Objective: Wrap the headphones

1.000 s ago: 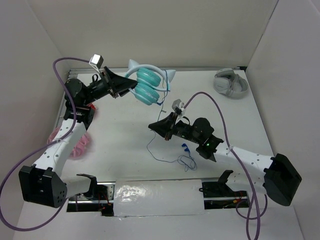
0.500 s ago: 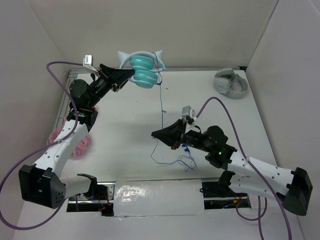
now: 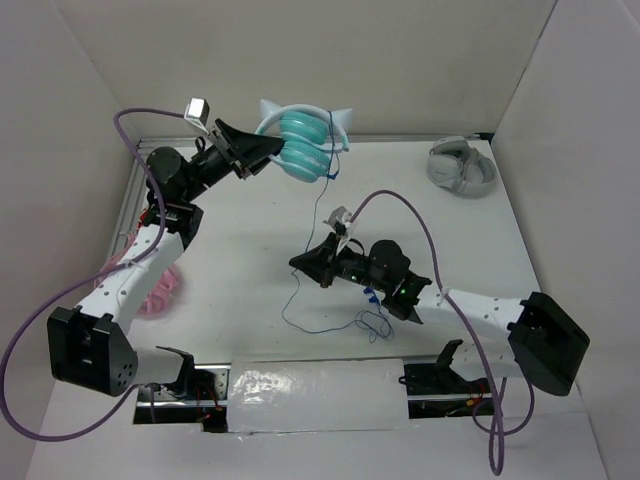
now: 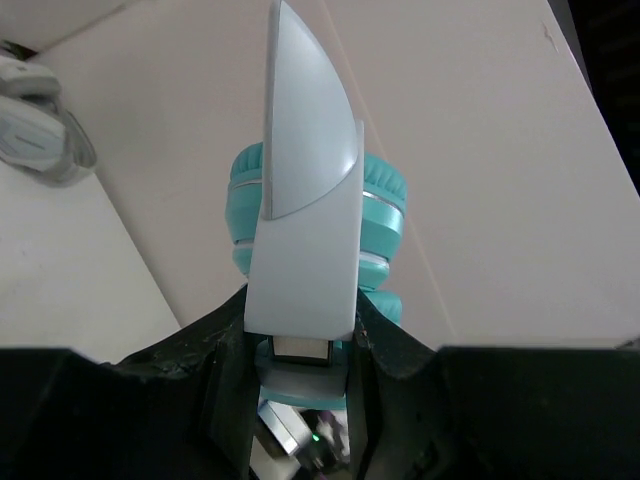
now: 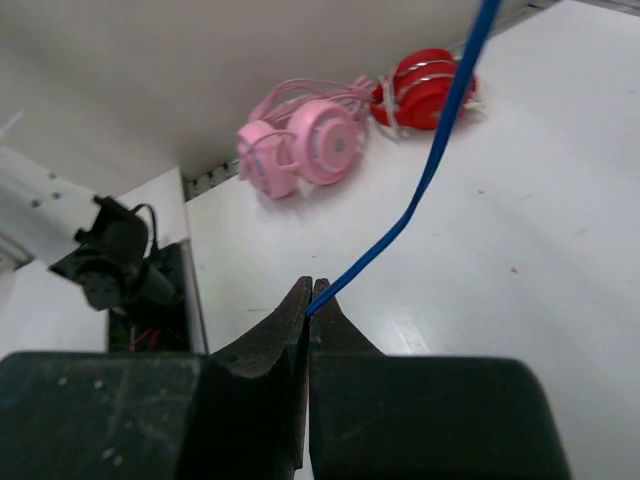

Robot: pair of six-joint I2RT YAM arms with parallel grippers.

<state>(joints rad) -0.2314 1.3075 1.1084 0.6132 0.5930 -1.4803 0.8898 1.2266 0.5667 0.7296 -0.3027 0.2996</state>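
Observation:
The teal headphones [image 3: 304,145] with a white cat-ear headband are held up in the air at the back of the table by my left gripper [image 3: 268,150], which is shut on the headband [image 4: 305,250]. The thin blue cable [image 3: 318,215] hangs from the ear cups down to my right gripper [image 3: 300,262], which is shut on it at the fingertips [image 5: 310,300]. The rest of the cable [image 3: 372,322] lies looped on the table near the front. In the right wrist view the cable [image 5: 440,160] curves slackly up and to the right.
Grey-white headphones [image 3: 460,168] lie at the back right. Pink headphones [image 3: 158,290] lie at the left edge, and show with red ones [image 5: 425,90] in the right wrist view. White walls close in the back and sides.
My left gripper has turned the headphones and moved them slightly right. My right gripper has moved down with the cable pinched, its arm drawn in.

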